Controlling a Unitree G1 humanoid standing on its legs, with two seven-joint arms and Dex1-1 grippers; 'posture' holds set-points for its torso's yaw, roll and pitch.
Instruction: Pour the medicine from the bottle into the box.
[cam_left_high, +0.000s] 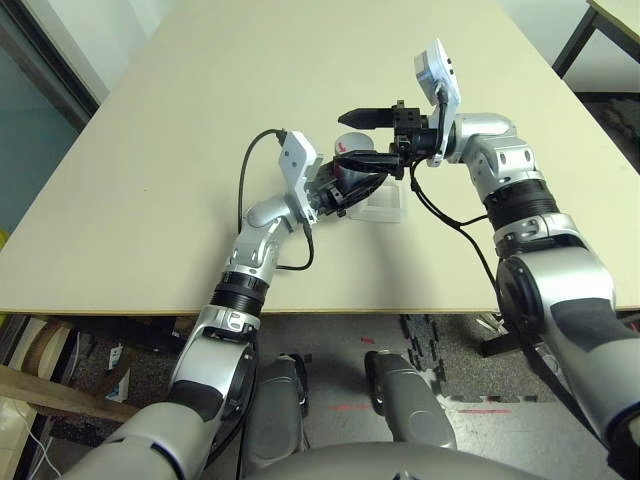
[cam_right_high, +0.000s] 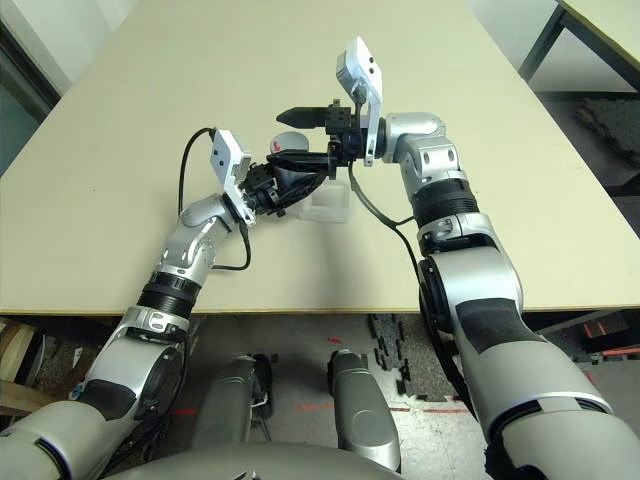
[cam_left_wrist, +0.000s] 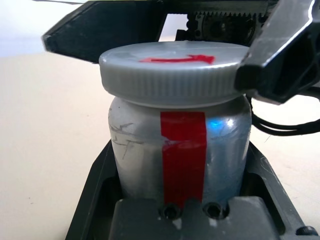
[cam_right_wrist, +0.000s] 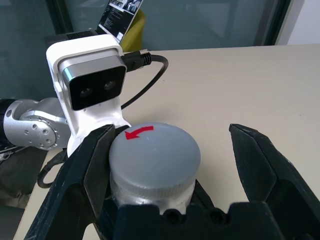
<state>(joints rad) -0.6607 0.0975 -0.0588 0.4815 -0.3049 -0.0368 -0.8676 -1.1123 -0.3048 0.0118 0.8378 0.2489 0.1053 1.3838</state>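
Silver-grey plastic bottle (cam_left_wrist: 180, 150) clamped upright between the fingers of the left claw (cam_left_high: 352, 178), body seated deep in the palm, red tape strip facing the wrist camera. Held that way, most likely, to keep the body from turning while the other arm works the top. Just above the left fingers: round grey cap (cam_right_wrist: 154, 152), ribbed at the rim, red arrow on top, not yet off the neck. Right claw (cam_right_wrist: 172, 172) brought in around the cap from the opposite side, fingers spread wide apart; one finger (cam_right_wrist: 92, 165) right beside the cap's edge or just touching it, cannot tell which, the other (cam_right_wrist: 260, 160) well clear of it. Judged: poised to close on the cap and twist, so the pour is not yet begun and the task is at an early step. Medicine presumably inside the bottle, hidden by its wall and cap.

Just on the near side of and beneath both claws: clear plastic box (cam_left_high: 385, 207) on the pale table (cam_left_high: 150, 180), close under the bottle, handy for tipping once open. Near the left claw, its black cable (cam_left_high: 245, 175) looping over the table; a second cable (cam_left_high: 435, 210) hanging from the right wrist close to the box, a possible snag when the bottle is tilted.
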